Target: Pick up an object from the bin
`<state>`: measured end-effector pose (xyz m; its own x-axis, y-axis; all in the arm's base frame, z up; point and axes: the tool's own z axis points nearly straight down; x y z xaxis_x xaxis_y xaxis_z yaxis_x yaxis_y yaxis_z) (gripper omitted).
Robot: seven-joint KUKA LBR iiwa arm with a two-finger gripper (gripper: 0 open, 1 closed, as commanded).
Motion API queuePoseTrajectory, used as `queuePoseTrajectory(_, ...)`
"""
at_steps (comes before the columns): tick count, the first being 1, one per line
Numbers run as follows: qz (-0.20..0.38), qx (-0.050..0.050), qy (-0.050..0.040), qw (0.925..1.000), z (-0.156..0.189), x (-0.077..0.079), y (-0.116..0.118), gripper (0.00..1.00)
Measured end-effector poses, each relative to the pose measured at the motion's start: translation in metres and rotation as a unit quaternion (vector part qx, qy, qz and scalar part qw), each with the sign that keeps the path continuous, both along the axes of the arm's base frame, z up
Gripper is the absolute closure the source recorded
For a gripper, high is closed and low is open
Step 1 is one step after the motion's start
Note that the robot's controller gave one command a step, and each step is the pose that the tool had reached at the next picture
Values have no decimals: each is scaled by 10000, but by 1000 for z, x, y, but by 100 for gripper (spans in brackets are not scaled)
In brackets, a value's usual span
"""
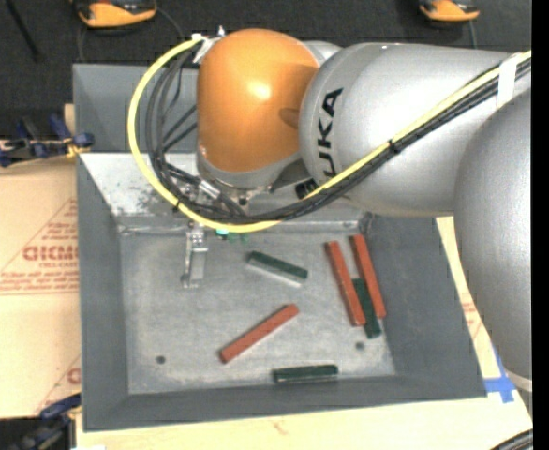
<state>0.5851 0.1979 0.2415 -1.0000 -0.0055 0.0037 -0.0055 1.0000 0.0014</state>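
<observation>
Camera view: the hand [195,259] hangs over bare floor at the far left of the bin [101,345]. Whether it is wide or narrow cannot be told. A green stick [276,266] lies near its right.

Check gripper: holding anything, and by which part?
Nothing visibly held. The gripper is over bare bin floor, upper left; the nearest dark green bar lies apart from it.

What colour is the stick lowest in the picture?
The stick is dark green, seen in the camera view.
</observation>
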Motion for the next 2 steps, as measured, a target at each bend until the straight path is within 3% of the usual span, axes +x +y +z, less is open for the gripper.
queuePoseTrajectory(1, 1059, -21, 8, 9944, -87, -47, -77, 0)
queuePoseTrajectory(2, 624, -7, -1, 9980, -175, -95, -132, 0)
